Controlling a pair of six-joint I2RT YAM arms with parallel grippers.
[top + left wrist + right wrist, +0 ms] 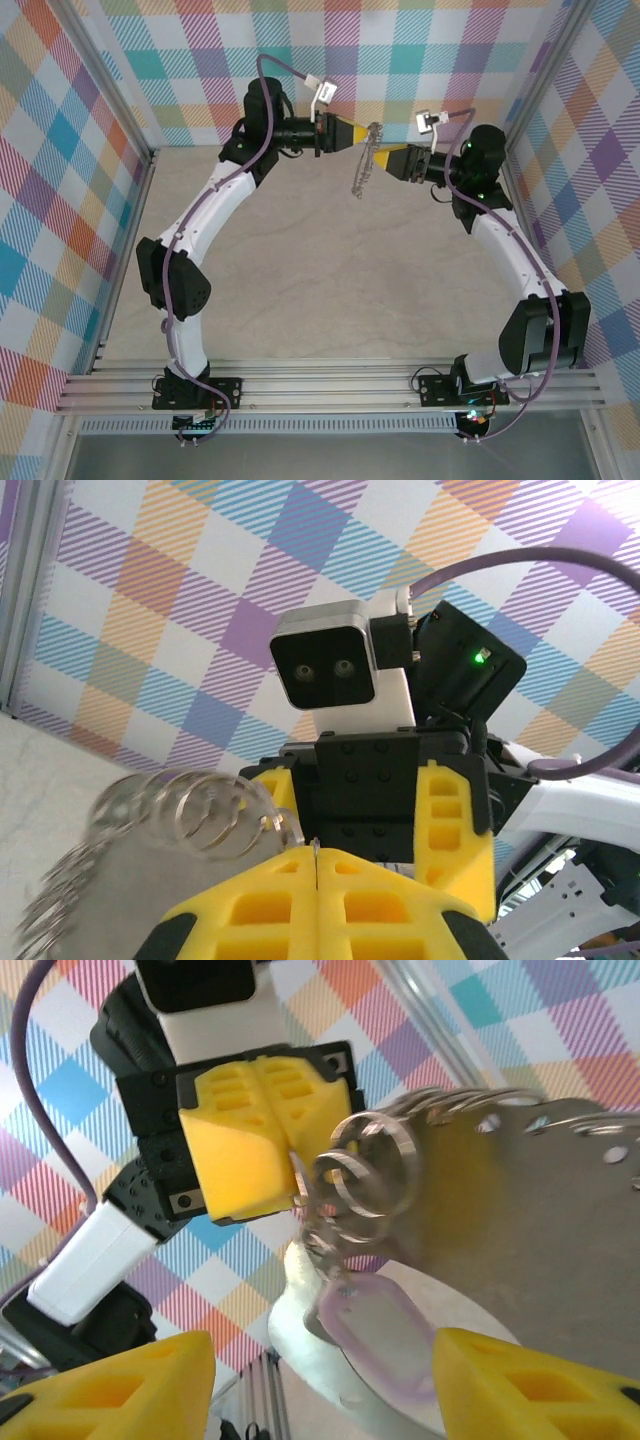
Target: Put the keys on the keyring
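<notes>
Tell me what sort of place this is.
Probably a robot test cell: plaid walls box in a table, and two arms are bolted to aluminium rails at its near edge.

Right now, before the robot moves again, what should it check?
1. Left gripper shut on the keyring: ok.
2. Right gripper open, its fingers not touching the key: ok.
3. Key sitting between the right fingers, ready to be grabbed again: ok.
4. Key really hooked on the keyring: cannot tell, the join is blurred.
</notes>
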